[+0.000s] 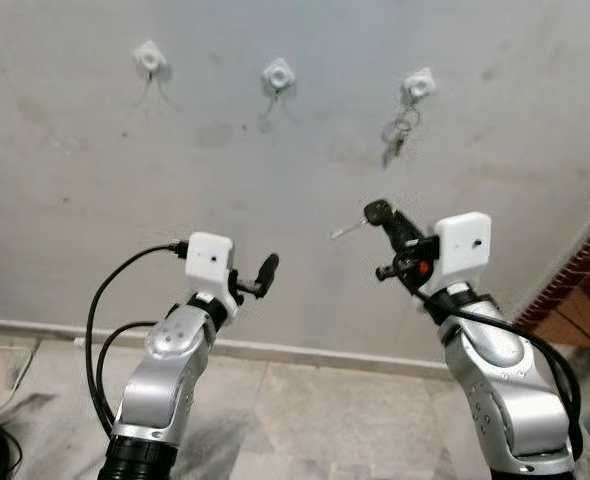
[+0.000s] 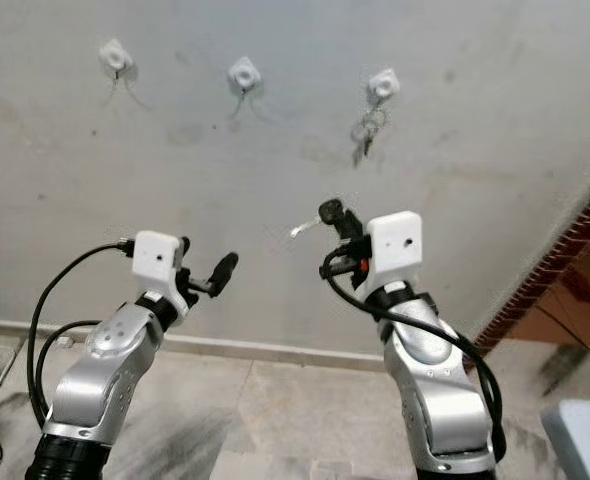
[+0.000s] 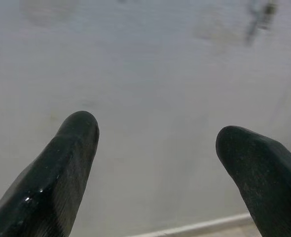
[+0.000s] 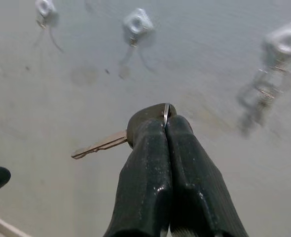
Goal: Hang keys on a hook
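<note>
Key [image 4: 102,144] clamped in right pincer [image 4: 166,123]

Grey wall [image 1: 295,240] carries three hooks [image 1: 278,74], one apparently holding keys [image 1: 399,135].

Right end effector [image 1: 383,218] grips a key [image 1: 360,221] below three wall hooks [image 1: 278,74].
</note>
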Available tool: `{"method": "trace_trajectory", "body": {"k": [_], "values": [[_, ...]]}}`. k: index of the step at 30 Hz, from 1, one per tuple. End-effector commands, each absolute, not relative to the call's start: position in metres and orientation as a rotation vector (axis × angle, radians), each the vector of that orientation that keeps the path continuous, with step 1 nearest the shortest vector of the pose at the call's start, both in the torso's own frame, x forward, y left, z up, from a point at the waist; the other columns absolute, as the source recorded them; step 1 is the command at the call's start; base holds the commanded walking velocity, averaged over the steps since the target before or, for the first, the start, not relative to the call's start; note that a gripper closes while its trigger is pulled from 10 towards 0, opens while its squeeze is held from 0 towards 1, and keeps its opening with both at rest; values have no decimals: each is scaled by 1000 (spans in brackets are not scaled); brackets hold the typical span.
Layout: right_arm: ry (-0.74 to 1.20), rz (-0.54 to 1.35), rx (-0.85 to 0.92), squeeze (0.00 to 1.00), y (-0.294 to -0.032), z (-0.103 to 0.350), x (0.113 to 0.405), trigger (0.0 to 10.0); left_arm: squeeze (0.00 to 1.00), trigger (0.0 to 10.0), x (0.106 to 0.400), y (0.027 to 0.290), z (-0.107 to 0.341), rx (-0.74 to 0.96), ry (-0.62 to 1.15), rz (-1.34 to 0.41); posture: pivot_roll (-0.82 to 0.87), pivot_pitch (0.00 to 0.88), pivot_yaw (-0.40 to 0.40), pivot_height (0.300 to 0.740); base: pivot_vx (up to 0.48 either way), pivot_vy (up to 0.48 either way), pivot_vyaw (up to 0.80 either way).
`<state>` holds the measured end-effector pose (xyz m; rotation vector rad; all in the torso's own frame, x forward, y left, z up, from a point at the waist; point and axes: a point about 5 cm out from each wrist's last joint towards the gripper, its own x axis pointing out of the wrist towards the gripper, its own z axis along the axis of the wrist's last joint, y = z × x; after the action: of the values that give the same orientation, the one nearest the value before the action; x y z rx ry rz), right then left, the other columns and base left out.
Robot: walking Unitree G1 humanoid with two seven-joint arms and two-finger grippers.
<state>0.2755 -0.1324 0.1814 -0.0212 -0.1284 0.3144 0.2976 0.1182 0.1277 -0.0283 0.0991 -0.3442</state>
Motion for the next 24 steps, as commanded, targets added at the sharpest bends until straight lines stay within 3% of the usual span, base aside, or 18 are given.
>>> {"method": "trace_trajectory", "body": {"k": [1,19,24], "values": [[-151,330,-13,0,-128,186,276,10000,0,10000,299,123,130,-18,95,-330,98,0,-64,740,465,0,0],[-143,327,-14,0,-128,184,276,10000,0,10000,298,123,128,-18,106,-324,98,7,-63,740,456,0,0],[-137,326,-14,0,-129,182,276,10000,0,10000,297,123,126,-20,115,-311,97,9,-64,740,250,0,0]]}}
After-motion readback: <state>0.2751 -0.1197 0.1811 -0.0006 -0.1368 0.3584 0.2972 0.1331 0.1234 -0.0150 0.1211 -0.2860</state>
